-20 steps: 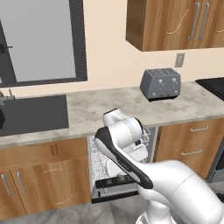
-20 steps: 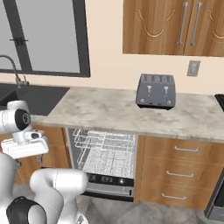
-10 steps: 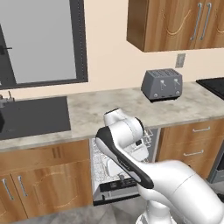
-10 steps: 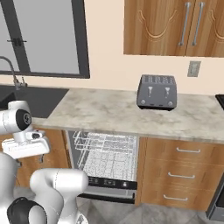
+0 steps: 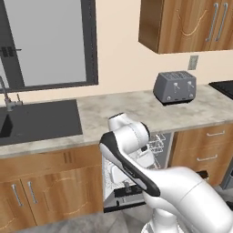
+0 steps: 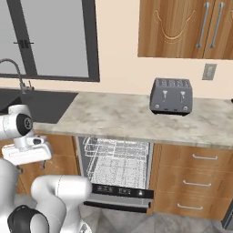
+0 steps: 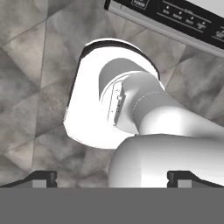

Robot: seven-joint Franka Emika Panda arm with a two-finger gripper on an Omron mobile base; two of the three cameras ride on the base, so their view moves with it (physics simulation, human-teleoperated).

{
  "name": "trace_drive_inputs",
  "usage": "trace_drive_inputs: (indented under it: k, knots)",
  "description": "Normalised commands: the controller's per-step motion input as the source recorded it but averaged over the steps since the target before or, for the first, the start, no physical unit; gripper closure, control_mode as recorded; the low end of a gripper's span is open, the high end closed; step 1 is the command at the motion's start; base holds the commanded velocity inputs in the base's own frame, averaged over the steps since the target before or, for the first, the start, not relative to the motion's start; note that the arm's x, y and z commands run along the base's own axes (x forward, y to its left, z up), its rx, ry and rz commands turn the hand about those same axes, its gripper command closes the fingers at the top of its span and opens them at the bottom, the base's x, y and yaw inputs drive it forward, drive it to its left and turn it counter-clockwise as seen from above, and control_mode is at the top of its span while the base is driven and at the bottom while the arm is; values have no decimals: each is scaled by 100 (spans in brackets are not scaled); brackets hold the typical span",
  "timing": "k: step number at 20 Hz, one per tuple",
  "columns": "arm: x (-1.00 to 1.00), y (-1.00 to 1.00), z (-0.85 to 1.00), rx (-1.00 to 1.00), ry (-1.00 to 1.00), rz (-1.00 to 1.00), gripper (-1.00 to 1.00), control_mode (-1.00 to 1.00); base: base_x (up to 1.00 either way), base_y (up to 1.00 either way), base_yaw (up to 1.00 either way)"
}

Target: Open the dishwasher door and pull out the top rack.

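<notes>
Right base view, dishwasher door (image 6: 120, 193) lowered, white top rack (image 6: 117, 160) exposed

The arm (image 5: 150, 182) is glossy white, built of fat rounded links with a dark band along one link. A round dark joint cap (image 6: 23, 124) sits on a white link. Two small dark fingertips (image 7: 41, 178) are squared.
</notes>
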Motion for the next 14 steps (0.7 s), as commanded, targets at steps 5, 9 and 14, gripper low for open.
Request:
trace_drive_inputs:
  k: [5, 9, 14]
  knots:
    - [51, -44, 14, 23, 15, -7, -100, -100, 0, 0, 0]
    - [82, -85, 46, 31, 24, -21, -100, -100, 0, 0, 0]
    - [87, -67, -7, 15, 42, -24, -100, -100, 0, 0, 0]
